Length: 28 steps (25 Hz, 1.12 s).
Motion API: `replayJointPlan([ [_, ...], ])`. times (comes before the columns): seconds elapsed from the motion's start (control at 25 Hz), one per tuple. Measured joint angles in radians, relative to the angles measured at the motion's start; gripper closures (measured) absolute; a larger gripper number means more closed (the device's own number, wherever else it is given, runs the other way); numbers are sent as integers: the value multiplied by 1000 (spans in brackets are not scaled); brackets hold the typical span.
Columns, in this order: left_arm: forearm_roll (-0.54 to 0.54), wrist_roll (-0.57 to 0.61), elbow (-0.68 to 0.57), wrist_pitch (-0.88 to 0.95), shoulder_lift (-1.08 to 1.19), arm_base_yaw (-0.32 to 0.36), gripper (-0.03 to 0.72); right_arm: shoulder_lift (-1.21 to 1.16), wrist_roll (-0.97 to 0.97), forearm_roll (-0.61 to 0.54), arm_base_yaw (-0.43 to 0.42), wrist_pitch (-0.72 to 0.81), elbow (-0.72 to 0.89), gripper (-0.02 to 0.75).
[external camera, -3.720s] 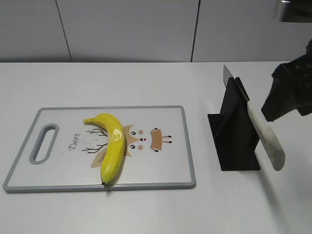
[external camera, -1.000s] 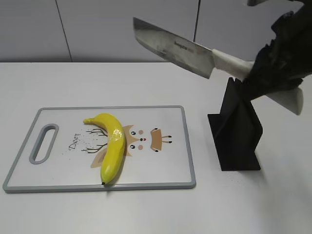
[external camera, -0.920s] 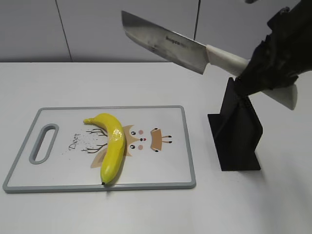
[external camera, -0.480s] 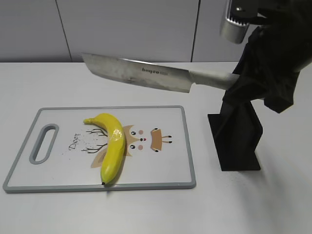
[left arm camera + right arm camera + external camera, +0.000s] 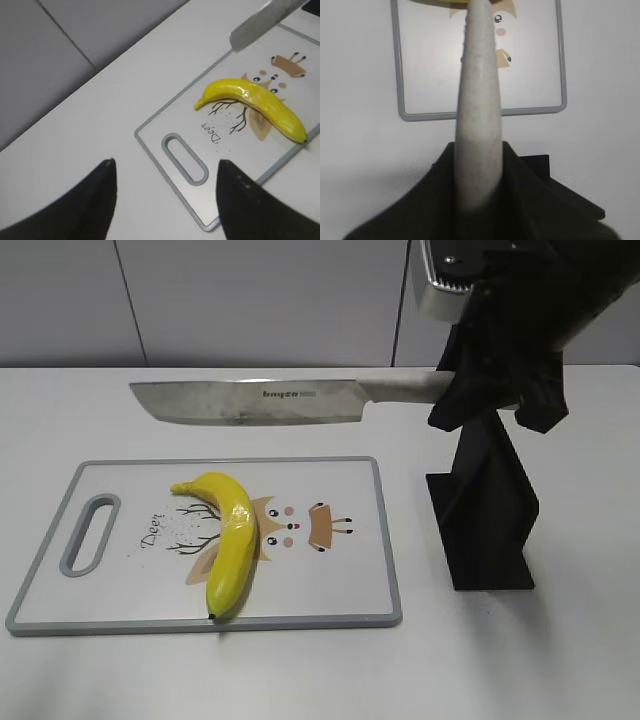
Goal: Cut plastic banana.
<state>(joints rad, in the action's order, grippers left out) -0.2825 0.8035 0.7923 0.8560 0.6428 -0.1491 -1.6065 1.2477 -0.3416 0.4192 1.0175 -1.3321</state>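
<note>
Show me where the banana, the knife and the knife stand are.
banana [image 5: 231,540]: exterior view, middle of its yellow body.
knife [image 5: 255,402]: exterior view, flat of the blade.
knife stand [image 5: 485,515]: exterior view, its black upright face.

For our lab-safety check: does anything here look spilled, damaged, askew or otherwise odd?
Nothing stands out. The plastic banana lies whole on the cutting board, which sits flat on the table. The right gripper holds the knife level above the board, clear of the banana. The black knife stand stands upright.
</note>
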Motion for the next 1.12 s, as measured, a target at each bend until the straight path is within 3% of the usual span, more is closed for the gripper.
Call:
replayJointPlan([
  [0.24,11,148,200,87,299,-118,103,-119,68,-10,1,44,-114,577],
  [0.64,209,179,453,186,708,-342,103,-257,123,-34,44,73,-230,577],
  [1.0,270,182,467,168,917,-367,104,-298,138,-88,44,64,-259,577],
  [1.12,272,182,467,163,942,-368,169,-298,140,-89,44,59,-259,577],
])
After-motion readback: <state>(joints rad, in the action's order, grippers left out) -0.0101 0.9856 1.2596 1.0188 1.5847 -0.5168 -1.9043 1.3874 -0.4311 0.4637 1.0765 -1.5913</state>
